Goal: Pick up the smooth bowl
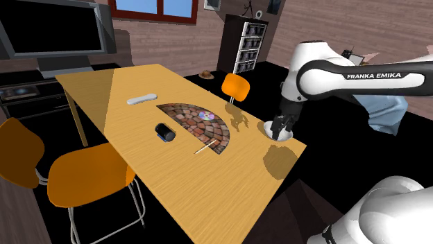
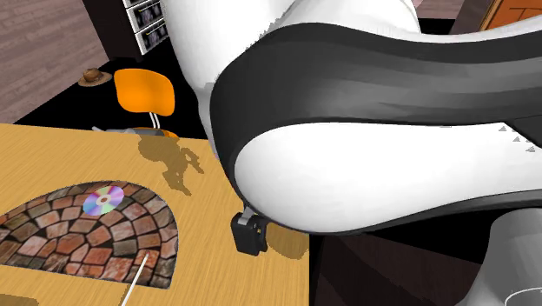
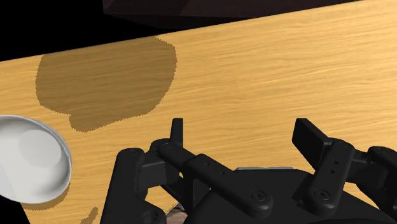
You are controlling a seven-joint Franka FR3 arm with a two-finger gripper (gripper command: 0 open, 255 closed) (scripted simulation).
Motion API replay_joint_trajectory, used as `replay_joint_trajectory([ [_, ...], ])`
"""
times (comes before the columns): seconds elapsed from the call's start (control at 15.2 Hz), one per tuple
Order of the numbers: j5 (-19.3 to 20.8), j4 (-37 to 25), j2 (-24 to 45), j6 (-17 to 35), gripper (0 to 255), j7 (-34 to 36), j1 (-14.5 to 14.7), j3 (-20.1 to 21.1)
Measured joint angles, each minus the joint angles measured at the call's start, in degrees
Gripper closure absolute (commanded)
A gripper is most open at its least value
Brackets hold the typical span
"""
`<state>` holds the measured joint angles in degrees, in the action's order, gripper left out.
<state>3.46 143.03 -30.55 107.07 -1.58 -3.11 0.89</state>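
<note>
The smooth white bowl (image 1: 275,132) sits on the wooden table (image 1: 208,180) near its edge on the shoulder view's right. My black gripper (image 1: 282,126) hangs to one side of it, in that view covering part of its rim. In the wrist view the bowl (image 3: 30,160) lies beside the gripper (image 3: 245,137), outside one finger and not between the two. The fingers (image 3: 177,132) stand wide apart, open, with bare wood between them. A black part of the hand (image 2: 249,233) is low over the table in the second exterior view, under the arm's big white link.
A half-round brick-patterned mat (image 1: 198,123) with a disc (image 1: 205,115) lies mid-table, beside a black cup on its side (image 1: 164,132), a thin stick (image 1: 206,146) and a white remote (image 1: 141,100). Orange chairs (image 1: 90,177) (image 1: 236,87) stand around the table. A black area lies past the table edge by the bowl.
</note>
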Motion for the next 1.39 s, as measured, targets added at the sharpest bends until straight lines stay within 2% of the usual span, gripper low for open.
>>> replay_joint_trajectory([
  [0.46, 8.4, 0.5, 11.2, 12.4, 0, 1.5, -4.3, -0.9],
  [0.86, 16.7, -3.0, 22.6, 20.8, 0, 5.4, -7.7, -1.6],
  [1.39, 29.0, -11.6, 38.1, 28.4, 0, 12.0, -10.9, -4.5],
])
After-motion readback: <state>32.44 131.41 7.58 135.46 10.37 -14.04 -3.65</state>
